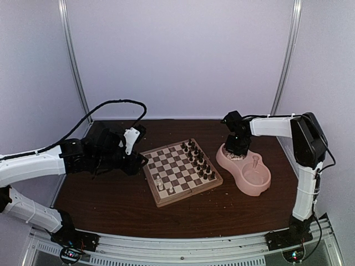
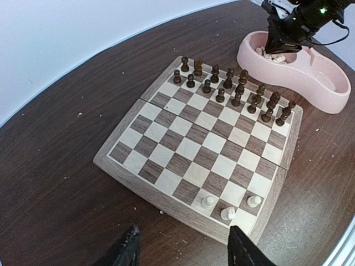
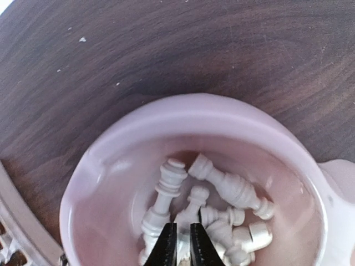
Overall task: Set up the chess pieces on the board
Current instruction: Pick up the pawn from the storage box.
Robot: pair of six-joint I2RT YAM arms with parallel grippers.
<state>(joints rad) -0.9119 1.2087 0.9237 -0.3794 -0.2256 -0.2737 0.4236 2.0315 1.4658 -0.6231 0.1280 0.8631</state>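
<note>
The board (image 1: 178, 166) (image 2: 188, 149) lies mid-table. Three white chess pieces (image 2: 228, 213) (image 1: 160, 183) stand on its near corner. More white chess pieces (image 3: 233, 188) lie heaped in the left well of the pink double bowl (image 3: 194, 108) (image 1: 260, 185). My right gripper (image 3: 183, 235) (image 1: 237, 149) reaches down into that well, its fingers still slightly open among the white pieces (image 3: 197, 195). My left gripper (image 2: 183, 235) (image 1: 136, 160) hovers open just off the board's left edge, nothing between its fingers.
Dark pieces (image 2: 233, 88) (image 1: 198, 158) stand in two rows along the board's right side. The bowl's right well (image 1: 256, 178) holds no chess piece. White crumbs dot the dark wood table (image 2: 55, 166). Walls enclose the back and sides.
</note>
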